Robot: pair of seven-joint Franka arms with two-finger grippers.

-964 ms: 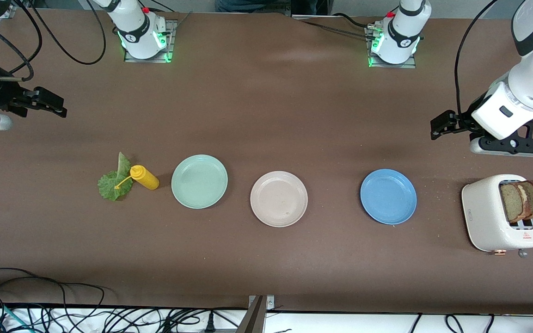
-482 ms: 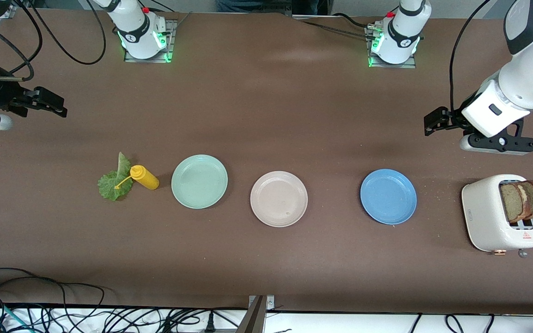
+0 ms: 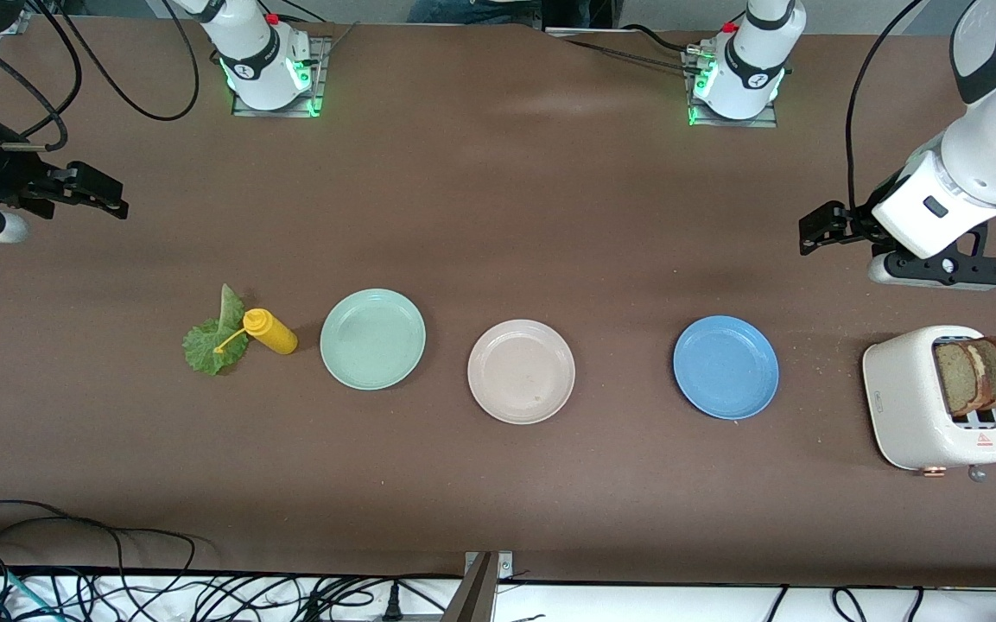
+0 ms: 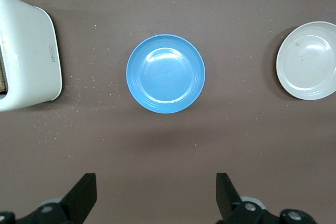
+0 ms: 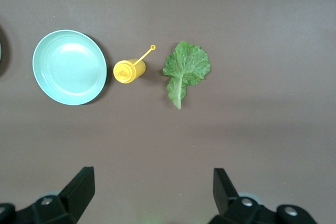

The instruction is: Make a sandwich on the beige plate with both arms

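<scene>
Right gripper (image 3: 113, 203) spread over bare table; lettuce (image 3: 214, 339) at nine o'clock of the empty beige plate (image 3: 521, 371); left gripper (image 3: 813, 233) spread; toast (image 3: 977, 374) half hidden in toaster (image 3: 912, 406), whose small markings are unreadable.

Robotics lab, staged as a mock kitchen. Two white arm bases (image 3: 266, 65) (image 3: 739, 73) are bolted on metal plates to a brown worktop (image 3: 498, 199), green status lights glowing at their feet. Black cables (image 3: 117, 78) loop across the worktop's corner, and a tangle of more cables and plugs (image 3: 204, 596) lies along the edge nearest the front camera. Kitchen props sit in a neat row: white toaster (image 3: 912, 397), three plastic plates in mint (image 3: 372, 339), beige (image 3: 521, 371) and blue (image 3: 726, 367), yellow squeeze bottle (image 3: 271, 332). No sink, stove or cupboards.
</scene>
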